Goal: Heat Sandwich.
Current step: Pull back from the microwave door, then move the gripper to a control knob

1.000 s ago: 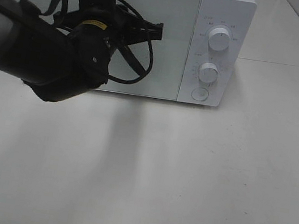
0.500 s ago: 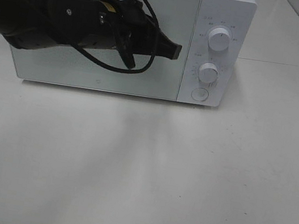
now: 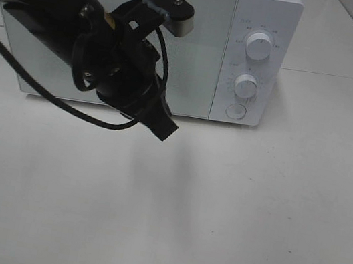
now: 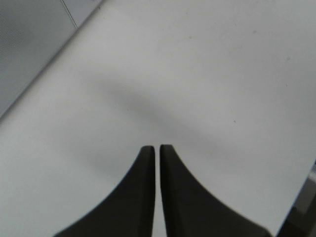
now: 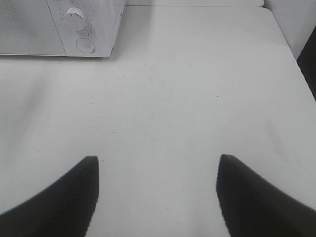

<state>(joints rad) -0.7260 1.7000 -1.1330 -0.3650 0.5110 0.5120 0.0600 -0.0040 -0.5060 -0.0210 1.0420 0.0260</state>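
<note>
You are looking at the white microwave (image 3: pixel 204 48) standing at 12 o'clock on the table (image 3: pixel 250 219), with its door closed. Your left gripper (image 3: pixel 165 132) is hanging just in front of the door's lower edge, toward 6 o'clock from it. Its jaws are pressed together and nothing is between them. Your right gripper (image 5: pixel 157 158) is hovering over the bare table with the jaws spread wide, also carrying nothing. The sandwich is not showing in any view, and I cannot tell whether it is lying behind the closed door. So I am judging the stage as uncertain: either the loading is left to do, or only the knobs (image 3: pixel 259 45) at 1 o'clock are left to turn.
</note>
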